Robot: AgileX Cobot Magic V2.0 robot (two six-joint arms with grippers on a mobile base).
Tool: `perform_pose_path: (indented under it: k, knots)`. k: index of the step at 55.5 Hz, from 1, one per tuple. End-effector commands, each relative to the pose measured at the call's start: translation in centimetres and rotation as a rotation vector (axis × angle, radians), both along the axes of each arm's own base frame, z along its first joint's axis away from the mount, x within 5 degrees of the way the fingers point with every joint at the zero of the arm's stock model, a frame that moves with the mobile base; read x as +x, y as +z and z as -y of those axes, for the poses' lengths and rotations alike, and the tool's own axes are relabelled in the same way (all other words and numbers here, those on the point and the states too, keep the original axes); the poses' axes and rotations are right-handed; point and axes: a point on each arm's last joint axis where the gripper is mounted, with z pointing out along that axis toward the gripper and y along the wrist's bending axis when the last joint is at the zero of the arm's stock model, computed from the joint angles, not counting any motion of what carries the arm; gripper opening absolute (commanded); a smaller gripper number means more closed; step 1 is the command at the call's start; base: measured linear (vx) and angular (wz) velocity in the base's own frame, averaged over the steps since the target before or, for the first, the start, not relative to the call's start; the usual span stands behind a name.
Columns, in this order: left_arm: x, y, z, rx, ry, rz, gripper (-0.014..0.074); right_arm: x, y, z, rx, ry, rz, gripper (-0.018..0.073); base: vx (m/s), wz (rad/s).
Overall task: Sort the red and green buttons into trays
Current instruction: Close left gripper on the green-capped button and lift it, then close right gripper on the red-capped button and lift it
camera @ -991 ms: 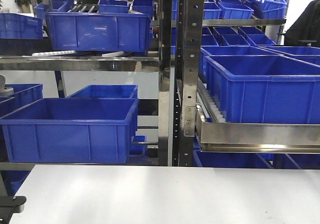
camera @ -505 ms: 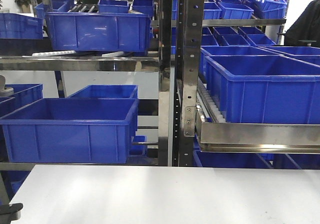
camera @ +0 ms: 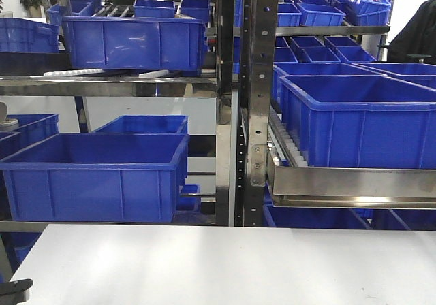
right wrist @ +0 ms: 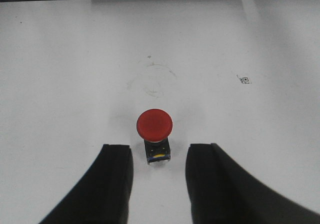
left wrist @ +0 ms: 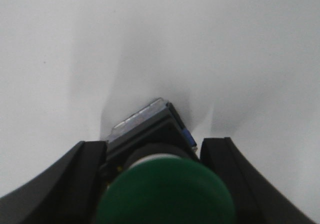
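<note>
A green button (left wrist: 165,191), domed cap on a dark blocky body, is clamped between the black fingers (left wrist: 75,184) of my left gripper (left wrist: 155,144), just over the white table (left wrist: 160,44). A red button (right wrist: 155,124) lies on the table in the right wrist view, its dark body pointing toward the camera. My right gripper (right wrist: 159,148) is open, with its fingertips well short of that body and not touching it. The trays are out of view.
Behind the white table (camera: 225,264) stands steel shelving (camera: 248,101) loaded with deep blue crates (camera: 95,175). A small printed code mark (right wrist: 244,79) and faint scuffs (right wrist: 155,81) lie beyond the red button. A dark arm part (camera: 13,290) shows at the front view's bottom left corner.
The dark arm part at the bottom left of the front view has sunk lower and further out of frame. Shelves and crates are unchanged.
</note>
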Motion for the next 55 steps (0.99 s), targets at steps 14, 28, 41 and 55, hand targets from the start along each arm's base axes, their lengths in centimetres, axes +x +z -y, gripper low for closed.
perform_pose_path:
  k: [14, 28, 41, 55]
  knots:
    - [1.1, 1.7, 0.3, -0.011, -0.003, 0.122, 0.0321, 0.7, 1.5, 0.0, -0.008, 0.011, 0.094, 0.0351, 0.0, 0.0]
    - [1.1, 1.7, 0.3, -0.008, -0.008, 0.123, 0.0136, 0.7, 1.5, 0.0, -0.008, 0.01, 0.092, 0.0351, 0.0, 0.0]
    - [1.0, 2.1, 0.3, 0.014, -0.082, 0.138, -0.0009, 0.7, 1.5, 0.0, -0.008, 0.01, 0.092, 0.0351, 0.0, 0.0]
    - [0.8, 4.9, 0.3, 0.027, -0.124, 0.254, -0.0008, 0.7, 1.4, 0.0, 0.004, 0.003, 0.081, 0.0378, 0.0, 0.0]
